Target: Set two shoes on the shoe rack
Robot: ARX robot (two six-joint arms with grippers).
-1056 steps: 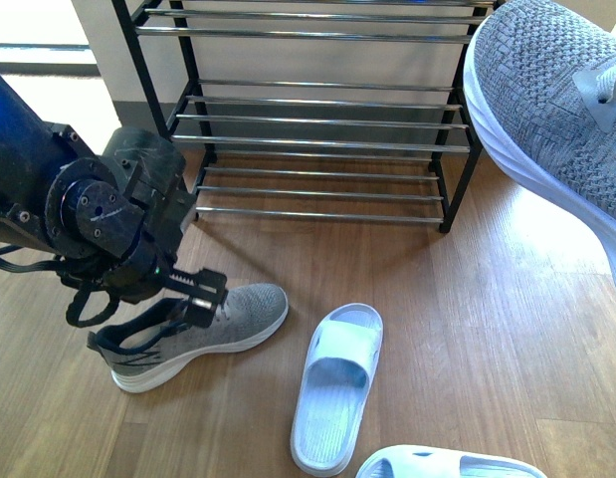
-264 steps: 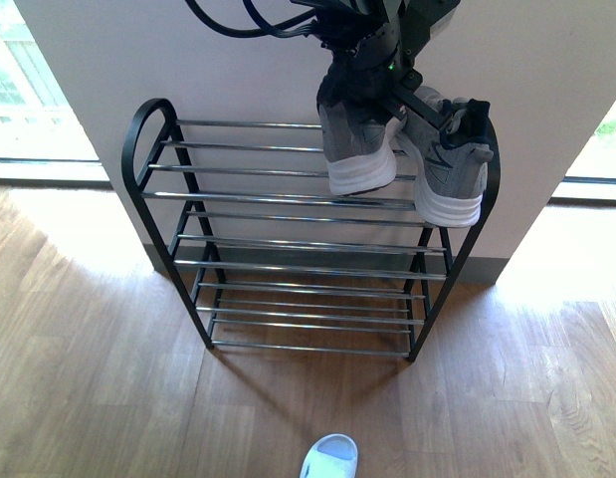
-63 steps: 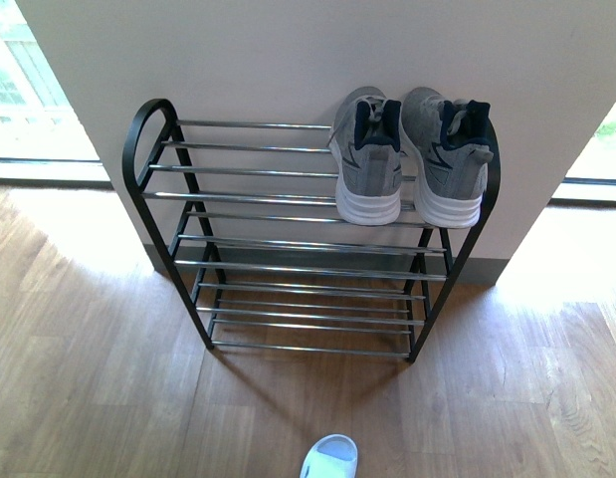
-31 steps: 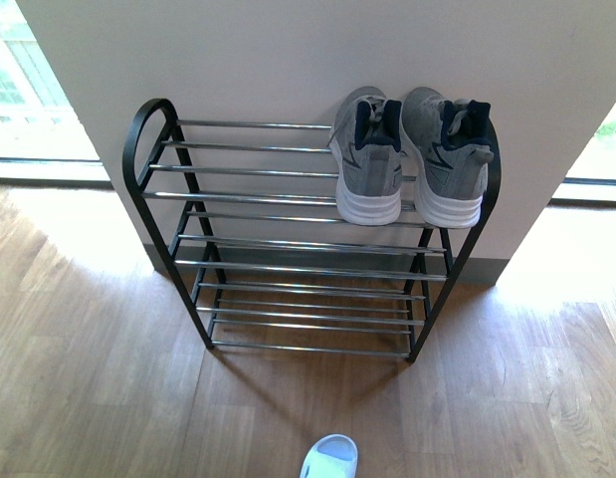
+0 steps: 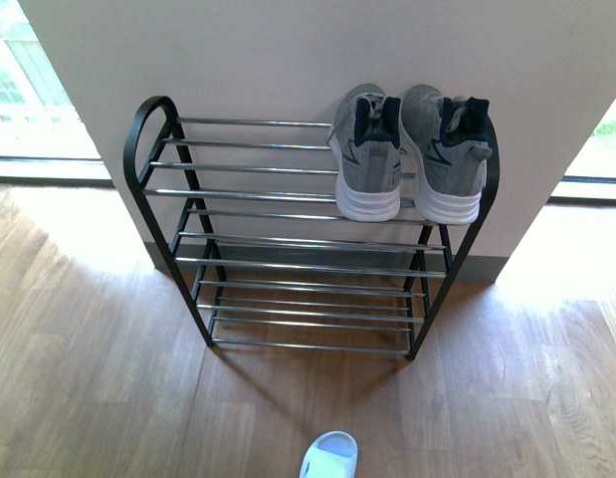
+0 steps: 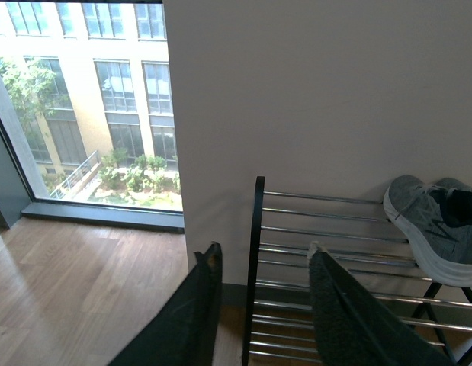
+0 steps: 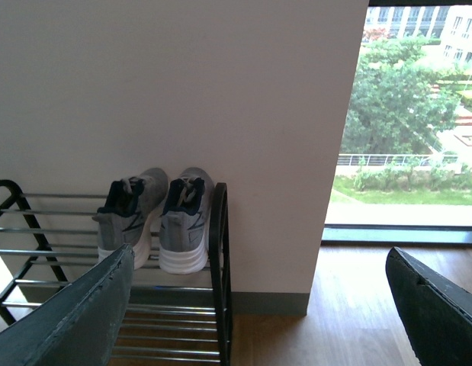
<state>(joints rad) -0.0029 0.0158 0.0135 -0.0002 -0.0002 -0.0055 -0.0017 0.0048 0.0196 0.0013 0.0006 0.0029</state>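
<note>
Sitting side by side on the top tier of the shoe rack [image 5: 248, 195], a grey sneaker [image 5: 368, 159] and the second sneaker [image 5: 445, 159] lie toward 1 o'clock from the robot. Their toes are against the wall [image 5: 288, 50], and their white heels rest at the front rods, touching each other or nearly so. Neither arm shows in the front view.

In the wrist views the left gripper [image 6: 264, 252] and the right gripper [image 7: 258, 255] each have their fingers spread with nothing between them, both well apart from the rack. Placing looks finished, so the step in hand is judged to be the close of the task.

A pale slide [image 5: 328, 456] lies on the wooden floor [image 5: 89, 378] at 6 o'clock, only partly in view. If more shoes were wanted, the next move would call for lowering an arm toward that slide. Otherwise it needs only a check that both sneakers sit steadily.
</note>
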